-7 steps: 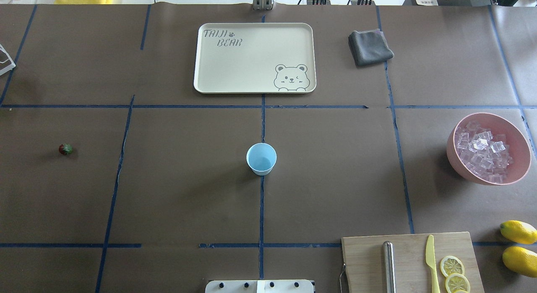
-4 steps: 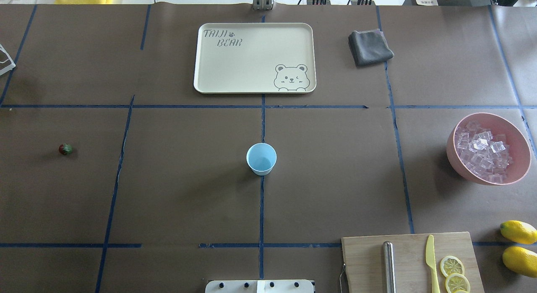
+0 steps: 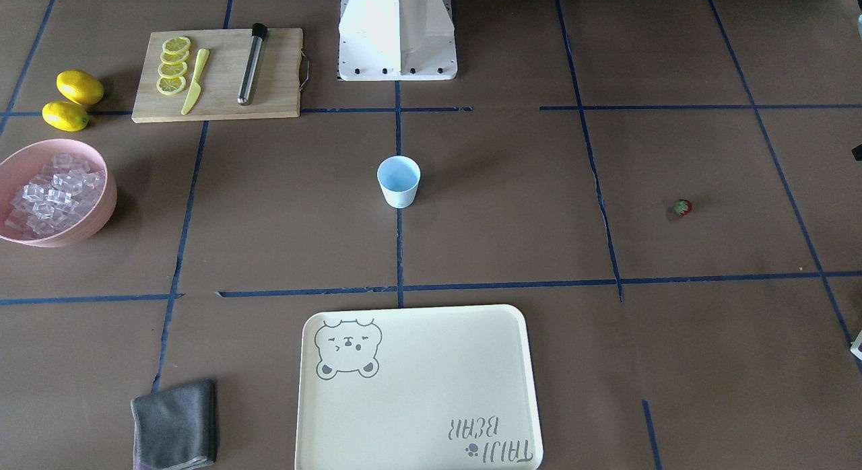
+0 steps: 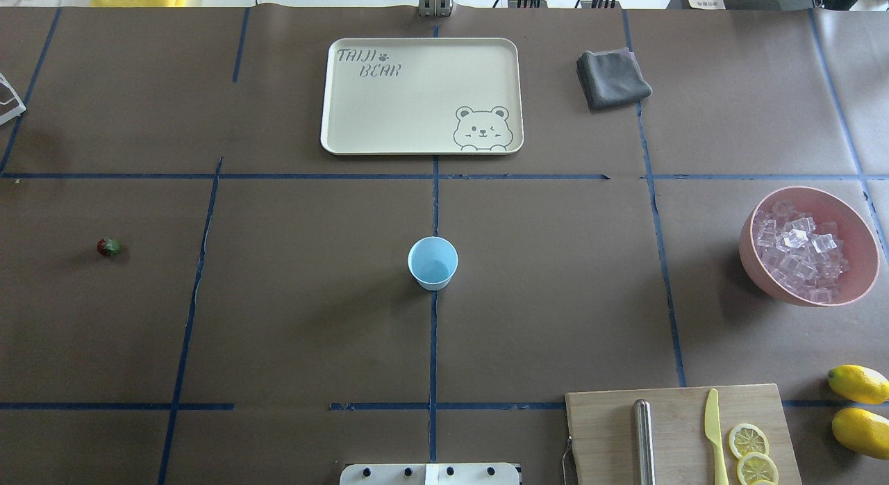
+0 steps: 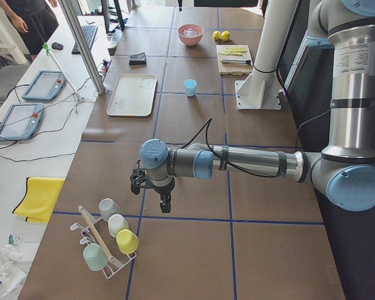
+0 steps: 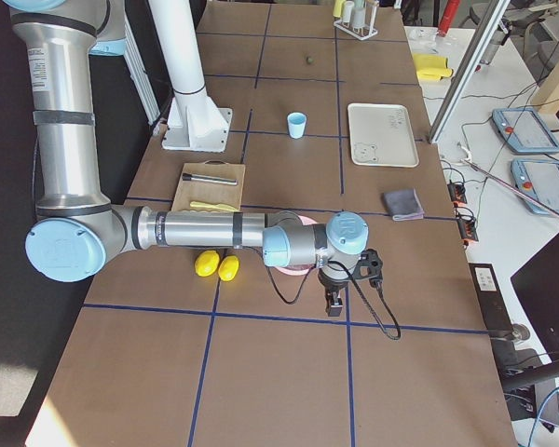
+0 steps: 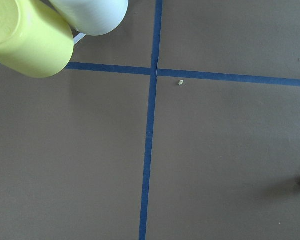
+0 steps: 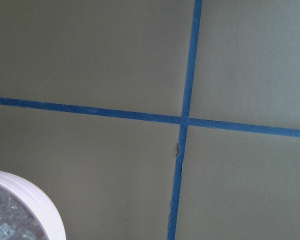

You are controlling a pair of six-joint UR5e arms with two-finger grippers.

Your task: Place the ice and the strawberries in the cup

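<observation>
Cup point(image 4: 433, 262): upright at mid-desk, on the blue tape line running from the robot's edge to the far edge. Only its pale blue floor shows inside.

Strawberry point(image 4: 107, 247): 1 berry, lying on the bare desk toward the left end, well apart from the cup.

Ice point(image 4: 799, 252): heaped in the pink bowl point(image 4: 749, 262), which sits close to the right end.

Left gripper point(image 5: 165, 206): hangs fingers-down over the left end, near the mug rack point(image 5: 106, 250). Seen only from the side, so I cannot tell how its jaws stand. Its wrist camera catches the berry at the picture's right margin.

Right gripper point(image 6: 334, 303): fingers-down over the right end, just beside the bowl. Jaw state likewise cannot be told.

Other items: cream tray point(image 4: 333, 89) at the middle of the far edge, with a grey cloth point(image 4: 612, 77) near it. A cutting board point(image 4: 604, 429) lies at the robot's edge with a yellow knife point(image 4: 713, 429) and 4 lemon slices point(image 3: 172, 64) on it. 2 lemons point(image 4: 858, 383) sit at the near right corner.
</observation>
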